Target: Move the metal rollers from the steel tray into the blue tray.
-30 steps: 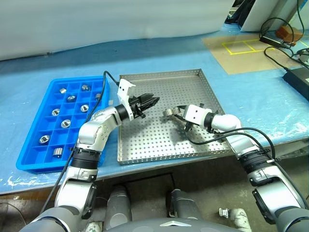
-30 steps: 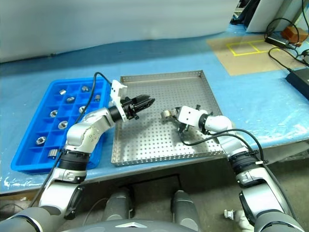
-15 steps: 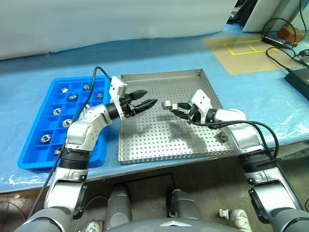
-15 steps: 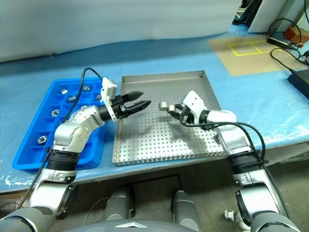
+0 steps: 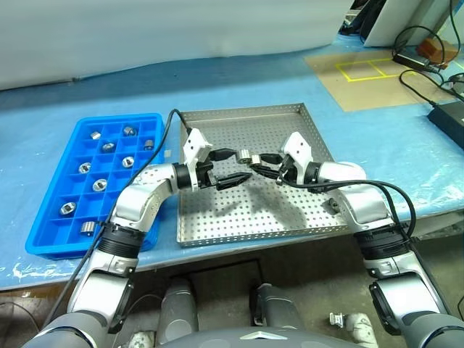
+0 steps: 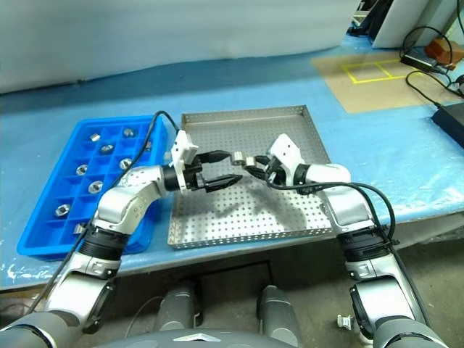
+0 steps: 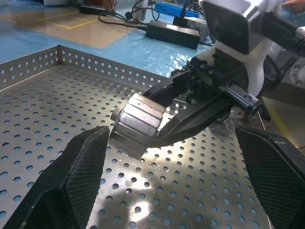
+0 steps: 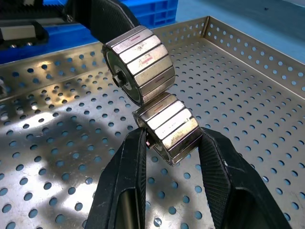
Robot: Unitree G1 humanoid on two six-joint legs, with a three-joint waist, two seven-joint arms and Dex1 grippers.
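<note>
Handover step, mid-air over the steel tray (image 5: 239,111). Your right end effector (image 5: 255,157) is clamped tight on a roller (image 8: 169,126), held sideways above the tray floor. A second roller (image 8: 140,62) sits against its ribbed side; it looks stuck on rather than gripped, hard to be sure.

Your left end effector (image 5: 230,166) is spread fully wide and holds nothing. Its fingers (image 7: 71,181) stand to either side of the offered piece, apart from it.

To do it well:
- Centre the left fingers on the outer roller's ribbed side, not on the end with the hole.
- Close the left fully before you loosen the right, or the piece drops back onto the perforated floor.
- Expect the two rollers to come apart or come away together; pull straight across their axes.
- Then swing left to the blue tray (image 5: 43,217) and pick an empty compartment.

Around:
- Several rollers (image 5: 128,161) already lie in the blue tray, one per compartment, so check the square first.
- A small metal piece (image 5: 335,206) lies in the steel tray by the right forearm, probably another roller.
- The left arm's cable (image 5: 165,134) loops over the blue tray and could snag.
- A power brick and cables (image 5: 446,116) lie well apart, at the right end of the tabletop (image 5: 377,138).
</note>
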